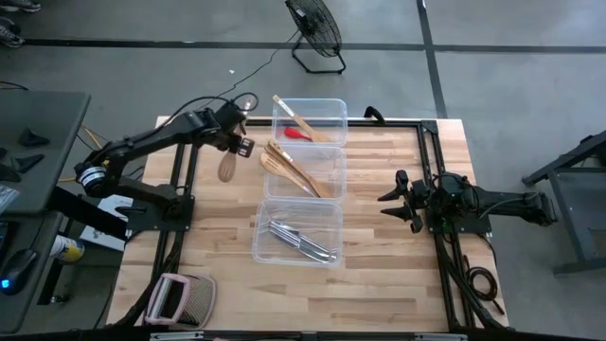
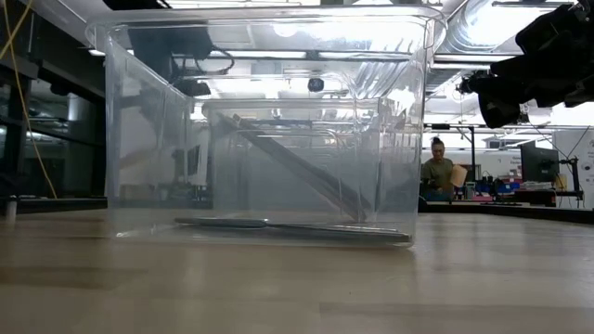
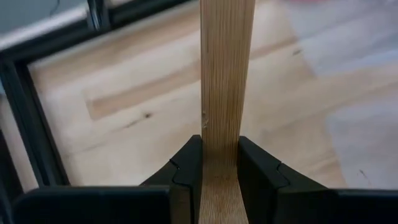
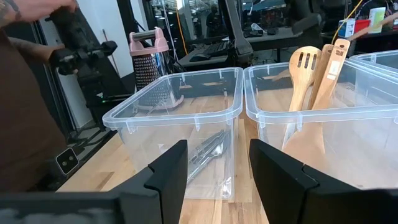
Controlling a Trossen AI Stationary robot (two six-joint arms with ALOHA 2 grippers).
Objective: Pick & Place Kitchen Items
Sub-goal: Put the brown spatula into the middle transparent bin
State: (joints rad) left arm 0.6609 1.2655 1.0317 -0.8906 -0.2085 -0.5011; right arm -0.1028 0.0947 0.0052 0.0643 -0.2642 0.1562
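Note:
My left gripper (image 1: 240, 145) is shut on a pale wooden spoon (image 1: 228, 167) over the table, just left of the far and middle clear tubs. The far tub (image 1: 331, 106) holds a wooden utensil (image 1: 295, 120) and the small red utensil (image 1: 299, 134). The middle tub (image 1: 333, 159) holds wooden spatulas (image 1: 292, 169), which lean on its wall in the right wrist view (image 4: 311, 74). The near tub (image 1: 273, 216) holds silver cutlery (image 1: 301, 241) lying flat on its bottom (image 4: 205, 152). My right gripper (image 1: 390, 200) is open and empty, right of the tubs. My left gripper pinches the spoon's flat handle (image 3: 221, 146) between its two fingers (image 3: 186, 171). The handle runs on straight ahead of the fingers, in line with them. The spoon's bowl (image 1: 227, 170) shows over the bare table left of the middle tub; whether it touches the table I cannot tell.
A grater with a pink handle (image 1: 178, 298) lies at the table's near left corner and shows in the right wrist view (image 4: 149, 62). A person's bare forearms and brown shirt show at the table's near side. A dark frame (image 1: 431, 170) runs around the table. Bare wood lies between the tubs and my right gripper.

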